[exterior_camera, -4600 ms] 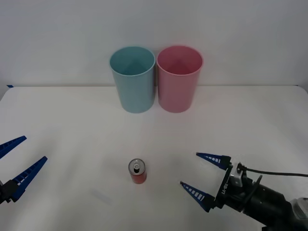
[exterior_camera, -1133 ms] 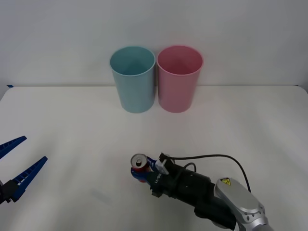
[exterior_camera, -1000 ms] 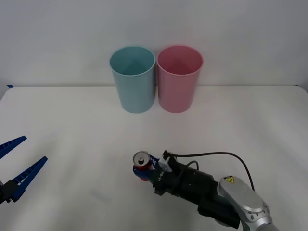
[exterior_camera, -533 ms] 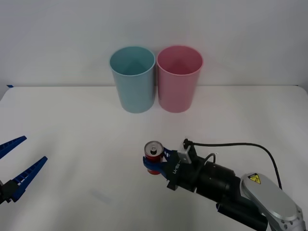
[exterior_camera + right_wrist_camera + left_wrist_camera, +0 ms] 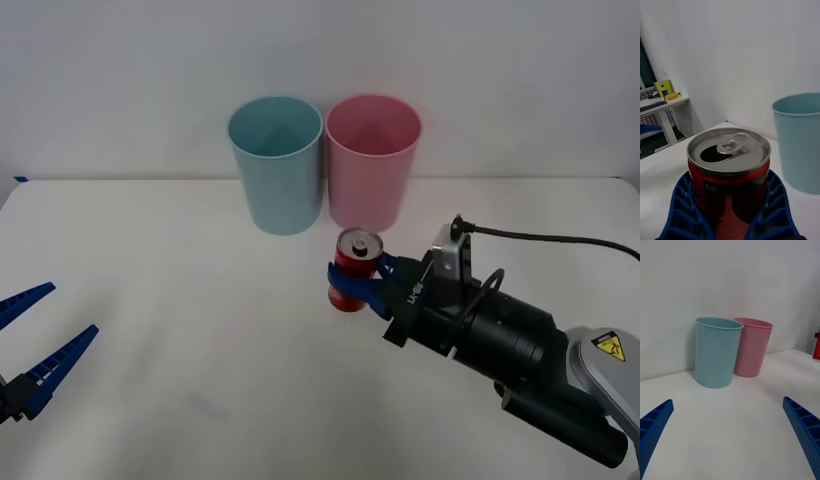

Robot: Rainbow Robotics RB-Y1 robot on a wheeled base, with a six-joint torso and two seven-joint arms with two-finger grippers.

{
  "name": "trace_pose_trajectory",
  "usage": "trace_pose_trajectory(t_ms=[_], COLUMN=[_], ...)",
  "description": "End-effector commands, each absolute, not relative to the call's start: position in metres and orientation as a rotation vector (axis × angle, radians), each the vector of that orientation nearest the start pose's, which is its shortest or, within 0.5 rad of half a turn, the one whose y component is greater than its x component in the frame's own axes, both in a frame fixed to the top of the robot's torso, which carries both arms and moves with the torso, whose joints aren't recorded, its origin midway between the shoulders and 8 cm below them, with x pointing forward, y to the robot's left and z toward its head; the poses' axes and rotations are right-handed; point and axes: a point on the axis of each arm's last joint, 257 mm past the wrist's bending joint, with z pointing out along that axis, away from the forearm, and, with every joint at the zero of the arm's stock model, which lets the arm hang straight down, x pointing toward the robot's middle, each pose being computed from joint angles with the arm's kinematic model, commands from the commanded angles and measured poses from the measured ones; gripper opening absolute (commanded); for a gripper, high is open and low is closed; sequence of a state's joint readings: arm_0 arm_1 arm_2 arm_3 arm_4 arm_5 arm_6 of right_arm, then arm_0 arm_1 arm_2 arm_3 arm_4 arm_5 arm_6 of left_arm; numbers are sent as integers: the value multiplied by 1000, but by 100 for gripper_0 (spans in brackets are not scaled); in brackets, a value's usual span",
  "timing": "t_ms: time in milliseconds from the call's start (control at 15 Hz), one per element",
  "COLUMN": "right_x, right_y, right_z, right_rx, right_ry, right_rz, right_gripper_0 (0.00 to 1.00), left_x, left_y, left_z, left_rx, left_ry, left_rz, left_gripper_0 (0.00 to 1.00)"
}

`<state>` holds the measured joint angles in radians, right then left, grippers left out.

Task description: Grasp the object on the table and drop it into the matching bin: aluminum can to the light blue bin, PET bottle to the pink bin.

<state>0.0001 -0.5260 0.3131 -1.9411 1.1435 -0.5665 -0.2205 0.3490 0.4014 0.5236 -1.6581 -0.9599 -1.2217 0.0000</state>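
Blue ribbed fingers (image 5: pixel 352 284), black arm (image 5: pixel 500 345)

Small red aluminum can (image 5: pixel 358 262), silver top; ribbed blue right gripper (image 5: pixel 360 287); light blue plastic bin (image 5: pixel 277 165); pink plastic bin (image 5: pixel 372 160); plain white surface (image 5: pixel 180 300).

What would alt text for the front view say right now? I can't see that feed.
The right gripper holds the red aluminum can upright above the white table, in front of the pink bin. The light blue bin stands beside the pink one at the table's far edge. The left gripper waits open at the near left.
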Motion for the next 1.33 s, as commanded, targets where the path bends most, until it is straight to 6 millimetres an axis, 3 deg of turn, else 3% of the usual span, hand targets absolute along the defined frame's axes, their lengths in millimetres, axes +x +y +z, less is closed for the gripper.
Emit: trace_pose_trajectory(t_ms=[67,533,800,1067,1333], right_x=[411,450,489,535,588], right_y=[-43,-47,-43,-25,5], right_z=[-81,-5,18,31,27], right_rx=[-619,-534,-564,-578,-582], right_ry=[1336,1256,1221,1223,1274], right_rz=[878,877,813,775,734], right_gripper_0=[0,0,0,0,0], left_x=[342,342,342,342,342], left_y=[330,330,330,330,330], left_z=[-169,-169,-169,-169,-169], left_rx=[465,465,465,465,465], left_ry=[1441,1441,1441,1441,1441], left_rz=[-567,-567,-567,-567,-567], left_gripper_0=[100,100,100,100,100])
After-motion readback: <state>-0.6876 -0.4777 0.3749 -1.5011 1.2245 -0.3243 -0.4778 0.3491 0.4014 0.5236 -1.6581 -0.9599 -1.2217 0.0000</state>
